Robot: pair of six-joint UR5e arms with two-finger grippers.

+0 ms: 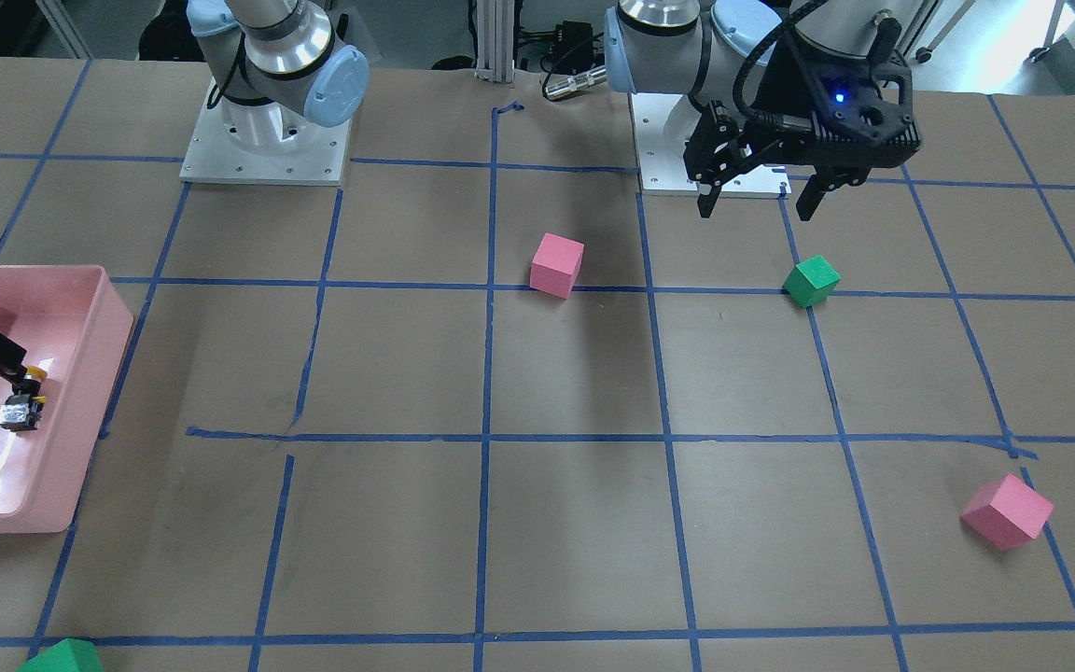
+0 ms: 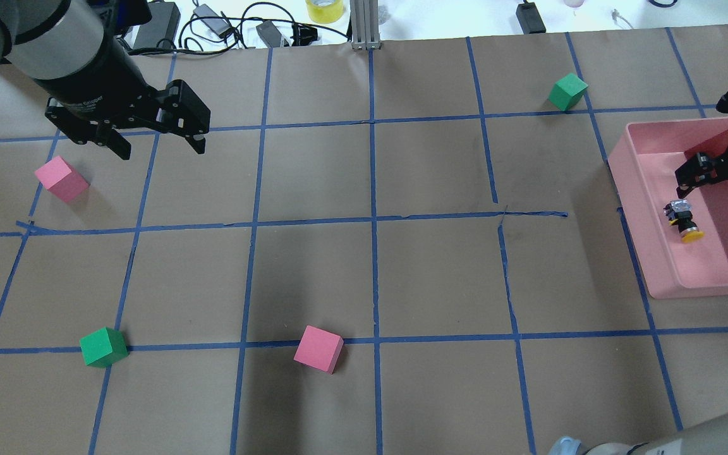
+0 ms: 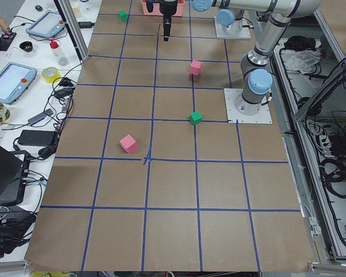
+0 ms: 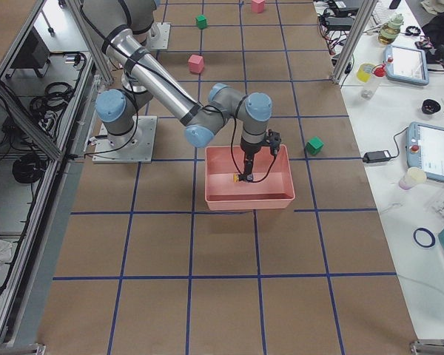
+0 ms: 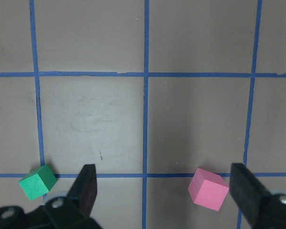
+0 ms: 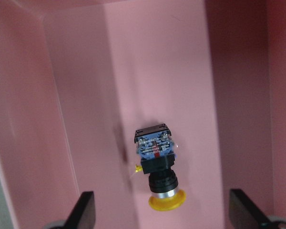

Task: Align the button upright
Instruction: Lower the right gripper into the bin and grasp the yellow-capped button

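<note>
Pink bin at right end of desk holds only button, lying on side on bin floor. Right gripper just above button, jaws wide open, empty. Left gripper above desk, jaws wide open, empty.

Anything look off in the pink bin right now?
Yes: the button lies on its side on the floor of the pink bin, its yellow cap pointing sideways instead of up. The right gripper hangs open above it, not gripping.
</note>
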